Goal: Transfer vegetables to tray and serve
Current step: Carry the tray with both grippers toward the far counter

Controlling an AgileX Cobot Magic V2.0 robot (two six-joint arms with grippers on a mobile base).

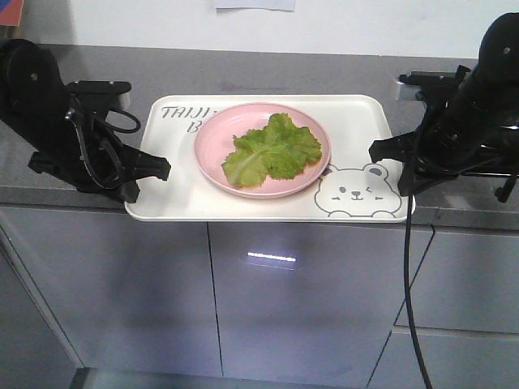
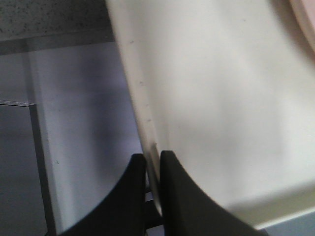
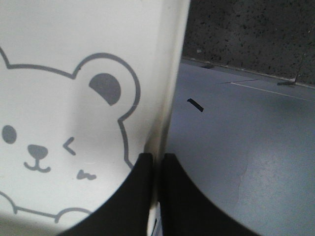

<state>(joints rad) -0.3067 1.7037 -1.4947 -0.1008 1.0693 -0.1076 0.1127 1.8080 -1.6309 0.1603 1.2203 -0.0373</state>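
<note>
Both claws are pressed almost together, each pinching a side rim of the tray (image 1: 174, 194). The left gripper (image 1: 162, 168) holds the rim near the lettering and the right gripper (image 1: 375, 151) the rim beside the bear face. In the wrist views, only the thin rim fills the slit between the fingers. The vegetables (image 1: 276, 150) lie on the pink plate (image 1: 212, 150) on the tray, which overhangs the counter (image 1: 243, 73). The plate hides part of the lettering. The tray is lifted.

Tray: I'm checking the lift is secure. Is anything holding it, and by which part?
The tray is held at both side rims: the left gripper pinches the left rim, the right gripper the right rim beside the bear face.
</note>
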